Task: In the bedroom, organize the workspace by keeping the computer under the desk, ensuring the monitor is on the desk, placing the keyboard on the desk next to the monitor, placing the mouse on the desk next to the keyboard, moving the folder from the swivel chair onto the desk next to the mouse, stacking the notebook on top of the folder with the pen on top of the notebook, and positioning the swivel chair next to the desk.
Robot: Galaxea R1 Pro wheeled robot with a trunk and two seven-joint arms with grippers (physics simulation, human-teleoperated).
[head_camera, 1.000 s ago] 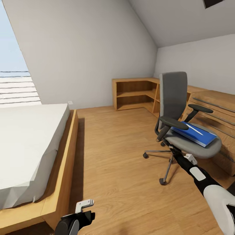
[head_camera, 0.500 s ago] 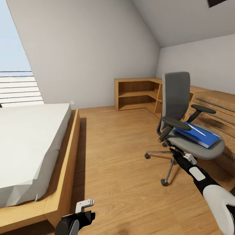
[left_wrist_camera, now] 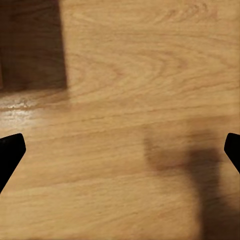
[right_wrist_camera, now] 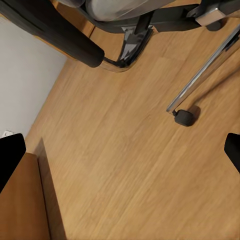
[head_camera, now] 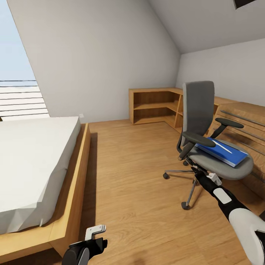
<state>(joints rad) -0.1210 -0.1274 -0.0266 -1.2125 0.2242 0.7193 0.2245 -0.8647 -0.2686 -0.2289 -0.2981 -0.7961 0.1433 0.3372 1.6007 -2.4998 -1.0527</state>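
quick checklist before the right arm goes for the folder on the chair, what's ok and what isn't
1. Folder lies flat on the swivel chair seat: ok.
2. Folder top free of the notebook or pen: cannot tell, a thin white streak crosses it.
3. Right hand open: ok, both fingertips sit wide apart at the wrist view's edges.
4. Right hand lined up on the folder: not ok, it sits low by the seat's front edge and its camera looks at the chair's underside and a caster.
5. Left hand empty and open over bare floor: ok.
6. Armrest clear of the reach path: not ok, it sits beside the folder.
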